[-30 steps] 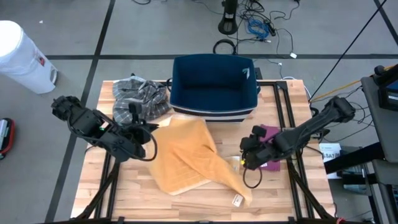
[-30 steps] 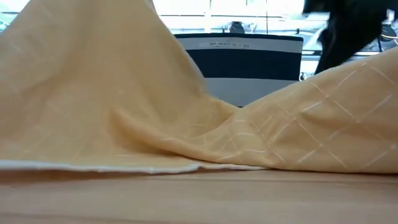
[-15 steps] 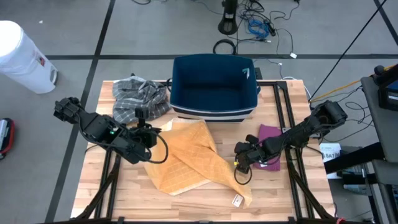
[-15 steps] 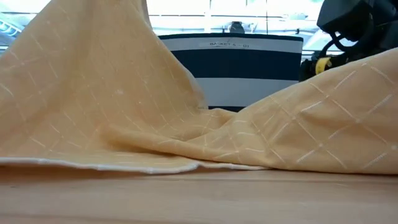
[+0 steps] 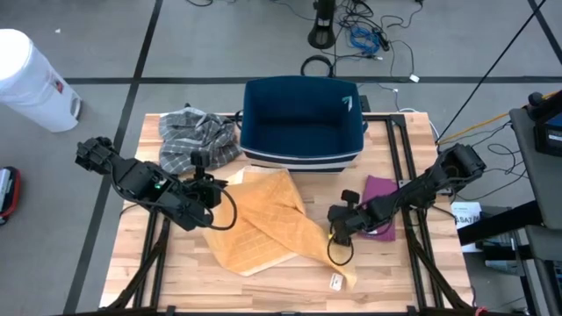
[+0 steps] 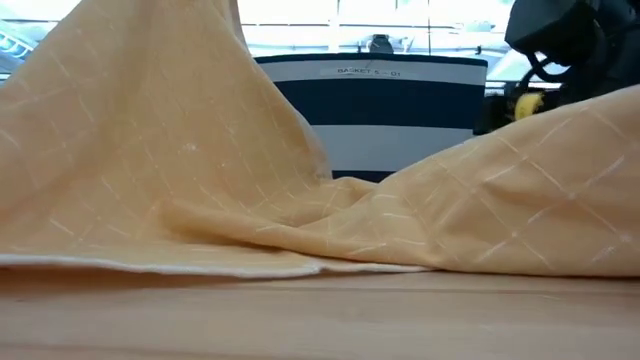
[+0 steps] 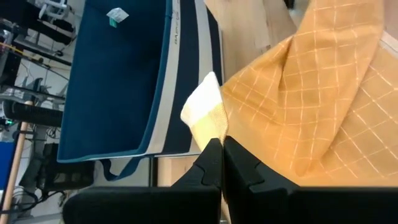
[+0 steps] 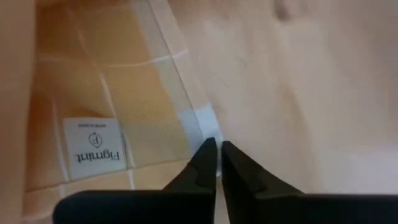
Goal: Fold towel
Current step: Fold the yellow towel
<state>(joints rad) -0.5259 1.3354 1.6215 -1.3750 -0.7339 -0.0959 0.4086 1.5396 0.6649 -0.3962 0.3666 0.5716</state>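
Observation:
The yellow checked towel (image 5: 263,224) lies crumpled on the wooden table, with one part raised toward the left. My left gripper (image 5: 217,187) is shut on it above the table's left half. My right gripper (image 5: 335,239) is down at the towel's right edge, shut at a hemmed corner (image 8: 200,124) close to a white label (image 8: 96,149). In the low view the towel (image 6: 200,170) climbs out of the picture at the left, and the right gripper's dark body (image 6: 560,40) stands behind its right fold. My left gripper pinches a towel corner (image 7: 210,124) between its two fingers; the corner's pale underside is turned outward. That corner is lifted clear, and the cloth falls away slack from it to the table. My right gripper has its fingertips (image 8: 208,152) together on the pale hem at a towel corner (image 8: 202,127), coming from above at a slant. The corner lies flat on the table; how much cloth is between the fingers I cannot tell.
A navy basket (image 5: 303,123) stands at the far middle of the table. A grey plaid cloth (image 5: 198,136) lies far left and a purple cloth (image 5: 379,191) under the right arm. A white bin (image 5: 31,79) is on the floor beyond the left edge.
My right gripper has come down toward the table, onto the towel's right edge. My left gripper has sunk slightly with its corner, and the raised cloth has narrowed and hangs slacker.

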